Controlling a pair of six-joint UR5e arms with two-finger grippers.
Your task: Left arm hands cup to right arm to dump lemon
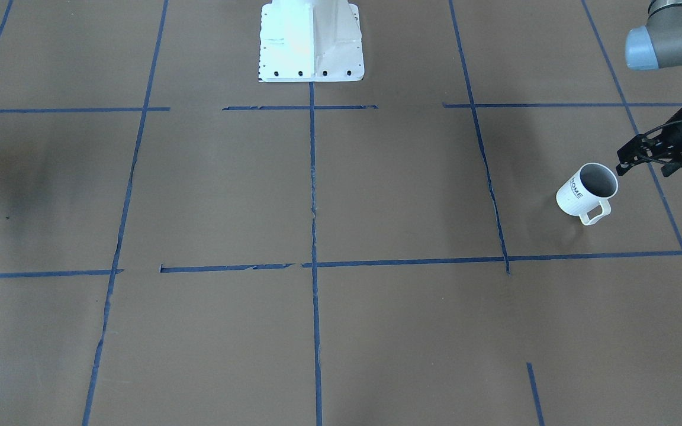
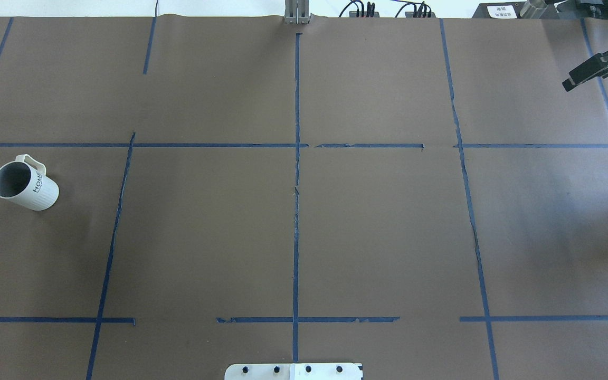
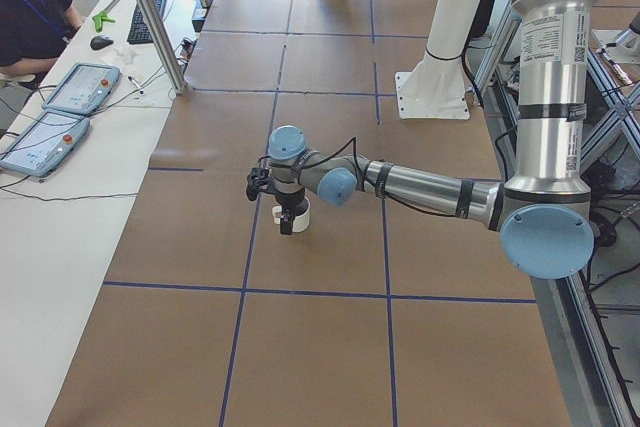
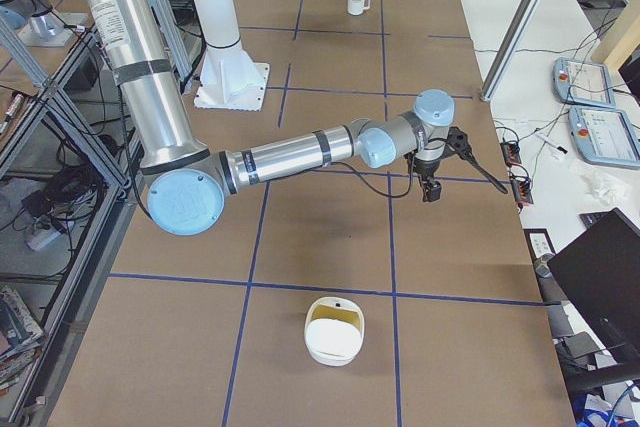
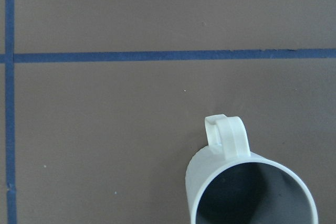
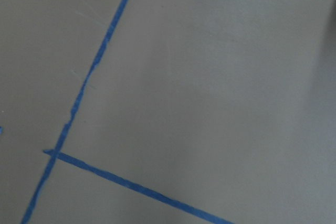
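Note:
The white ribbed cup with "HOME" lettering stands upright on the brown table, at the far left of the overhead view. Its handle points away from the robot base. The part of its grey inside that shows in the left wrist view is bare; no lemon is visible. My left gripper hovers beside the cup's rim, looks open, and holds nothing. My right gripper hangs at the far right; it is open.
A white bowl-like container lies on the table near my right end. The white robot base stands at the table's middle edge. An operator, tablets and a metal pole are along the far side.

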